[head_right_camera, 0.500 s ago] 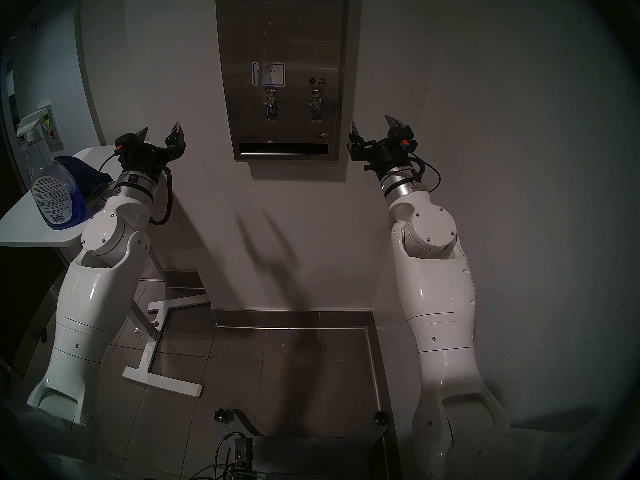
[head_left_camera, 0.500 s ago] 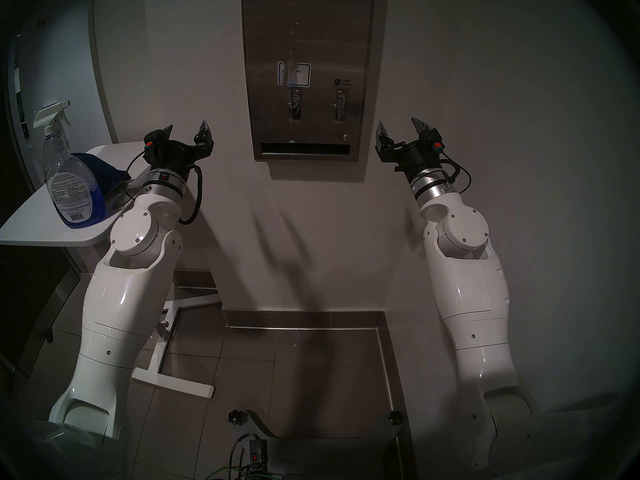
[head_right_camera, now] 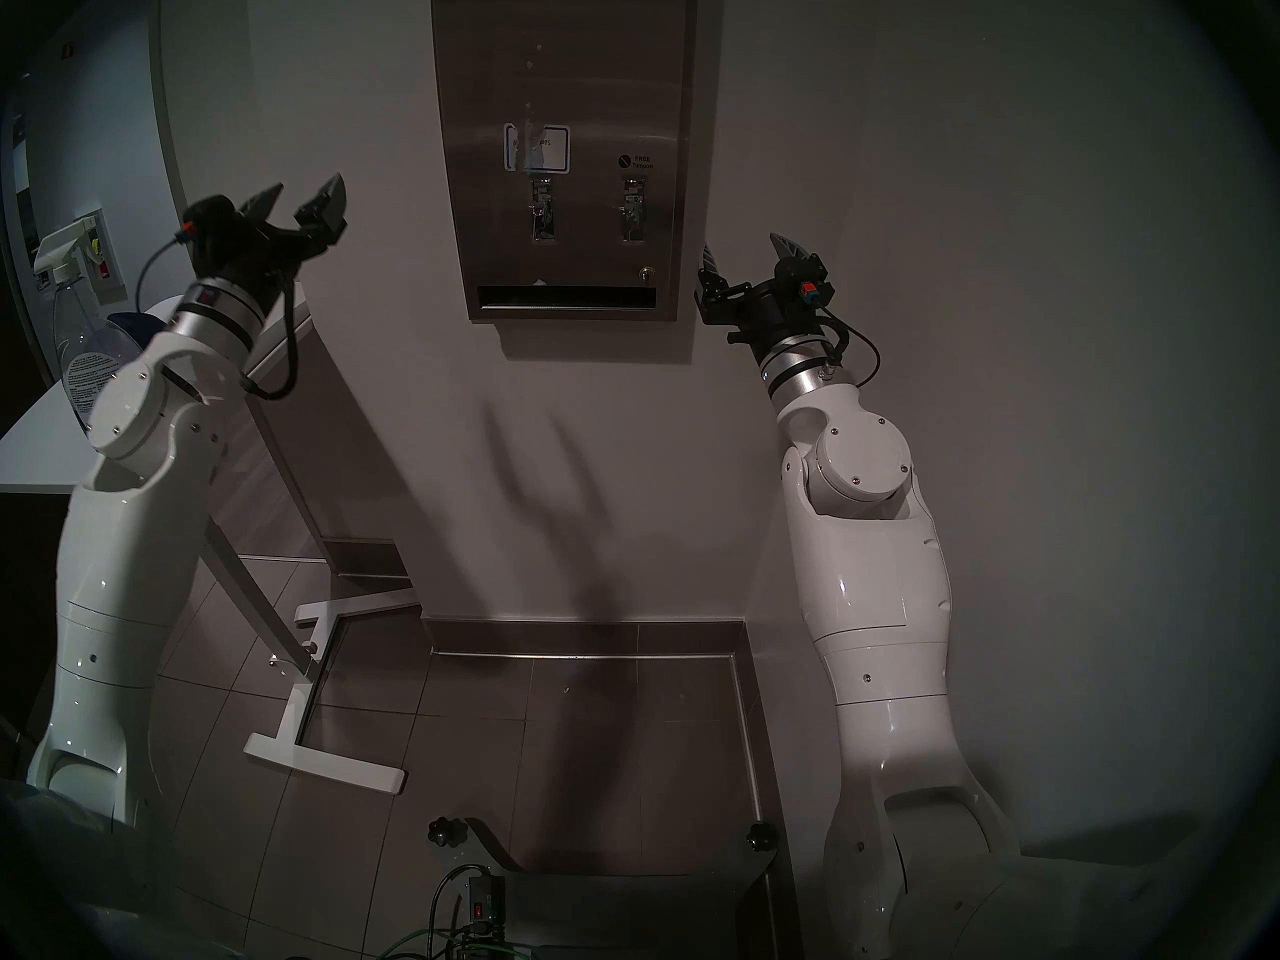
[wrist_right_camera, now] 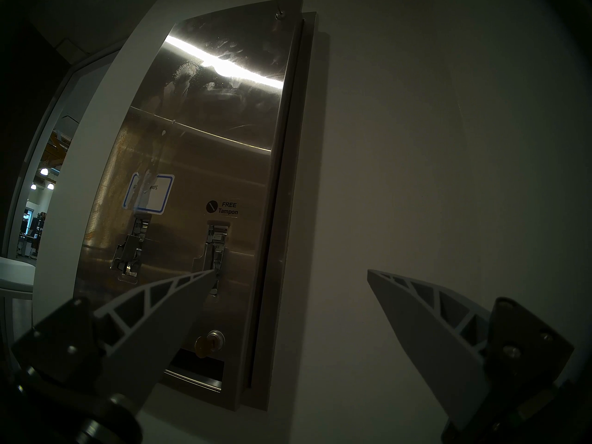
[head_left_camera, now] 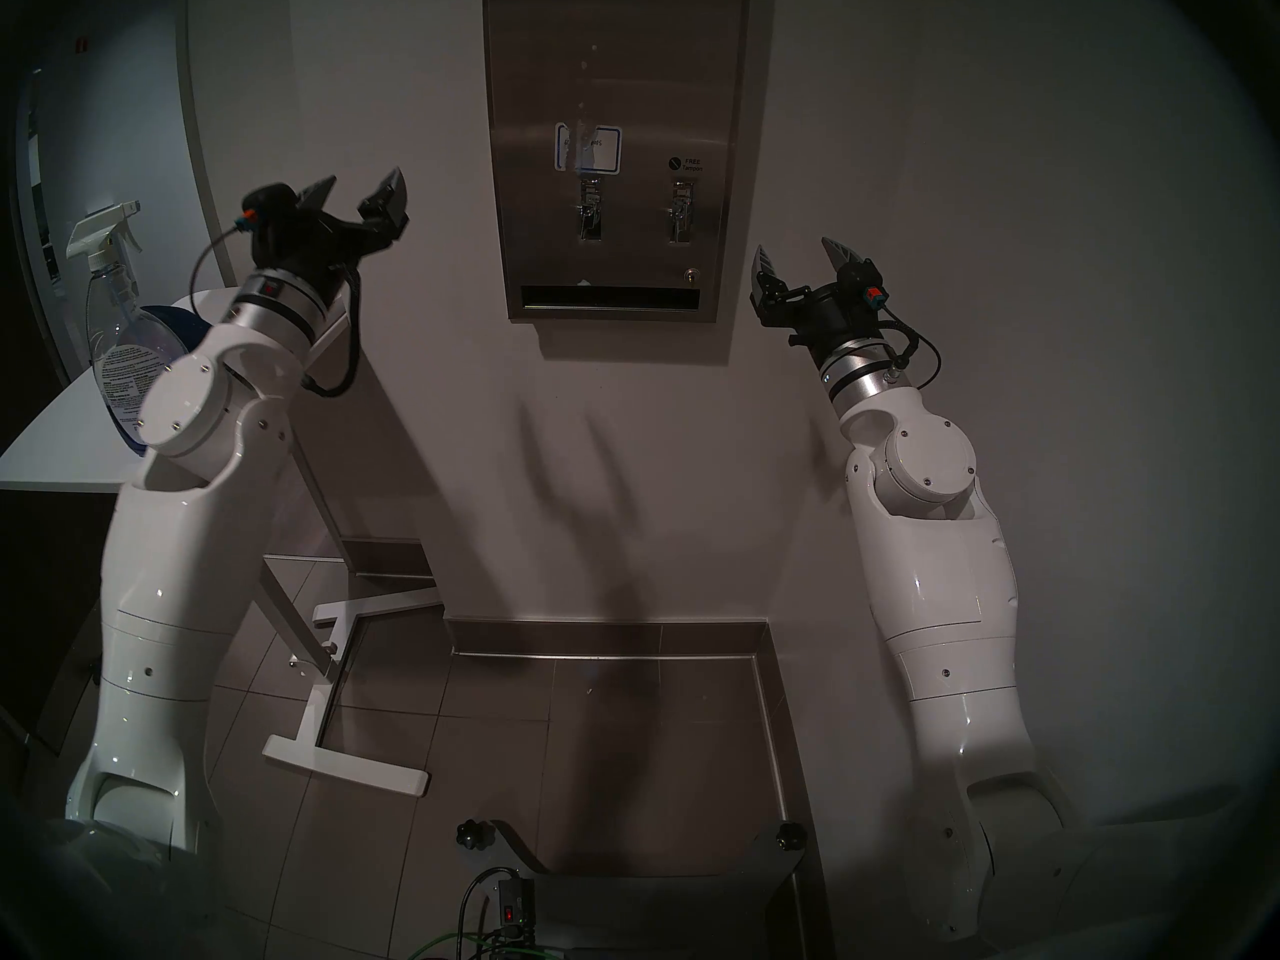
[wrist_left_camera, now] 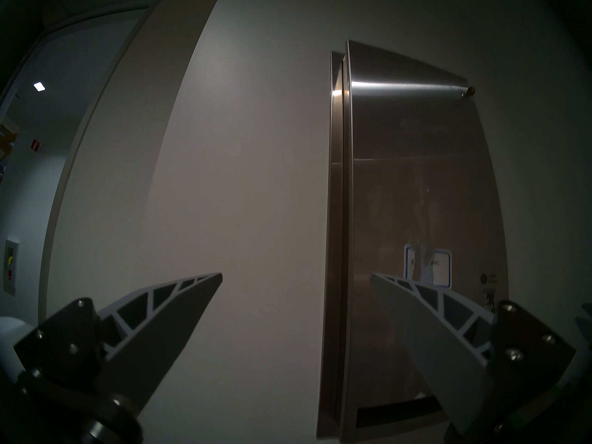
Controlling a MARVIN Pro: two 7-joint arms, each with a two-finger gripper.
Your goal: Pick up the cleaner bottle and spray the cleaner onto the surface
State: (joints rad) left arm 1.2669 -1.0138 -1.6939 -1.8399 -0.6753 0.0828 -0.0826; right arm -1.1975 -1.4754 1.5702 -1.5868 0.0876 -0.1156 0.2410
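The clear cleaner bottle [head_left_camera: 114, 293] with a white trigger nozzle stands on the white tabletop [head_left_camera: 62, 453] at the far left, its lower half with the blue liquid hidden behind my left arm; it also shows in the head right view [head_right_camera: 69, 293]. The stainless-steel dispenser panel [head_left_camera: 616, 72] hangs on the wall ahead, with whitish streaks over its blue-bordered sticker [head_left_camera: 589, 148]. My left gripper [head_left_camera: 363, 184] is open and empty, raised to the right of the bottle. My right gripper [head_left_camera: 796, 252] is open and empty, right of the panel.
A dark blue cloth [head_left_camera: 173, 318] lies on the tabletop behind the bottle, mostly hidden by my left arm. The table's white leg frame [head_left_camera: 346, 758] stands on the tiled floor. A curved white door frame [head_left_camera: 201, 141] rises behind the table.
My left arm has lifted and swung left, raising its open gripper and now covering the bottle's lower half and most of the cloth. The right arm has not moved.
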